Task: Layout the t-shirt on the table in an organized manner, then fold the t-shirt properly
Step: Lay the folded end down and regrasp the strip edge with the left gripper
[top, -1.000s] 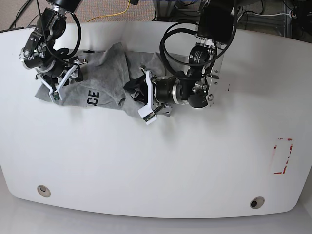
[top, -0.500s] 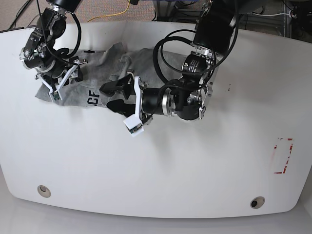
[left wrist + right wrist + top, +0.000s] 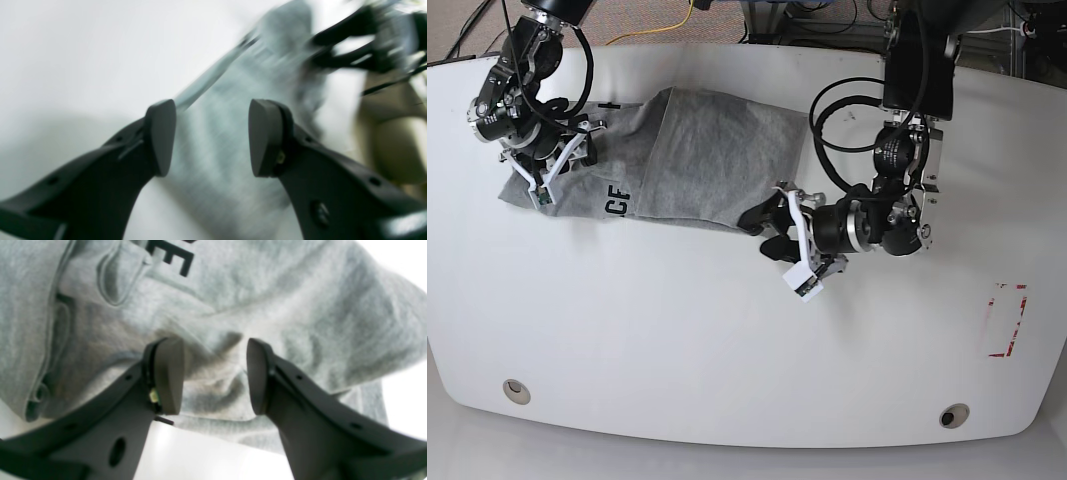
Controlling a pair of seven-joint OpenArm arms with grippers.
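Note:
The heather-grey t-shirt (image 3: 697,150) lies at the table's (image 3: 727,350) far left, its right part spread fairly flat, black letters (image 3: 617,200) near its front edge. My left gripper (image 3: 765,232) is open and empty just off the shirt's front right corner. In the left wrist view it (image 3: 211,136) shows the blurred shirt (image 3: 233,100) beyond its jaws. My right gripper (image 3: 549,180) is over the shirt's left end. In the right wrist view it (image 3: 215,376) is open, with rumpled cloth (image 3: 300,306) and lettering (image 3: 173,256) under it.
A red tape rectangle (image 3: 1005,320) is at the right of the table. Two grommet holes (image 3: 517,390) (image 3: 954,415) are near the front edge. Cables and a floor lie beyond the far edge.
My left gripper swung left across the shirt, then right and towards the front. The bunched right part of the shirt now lies spread out. The right arm has not moved.

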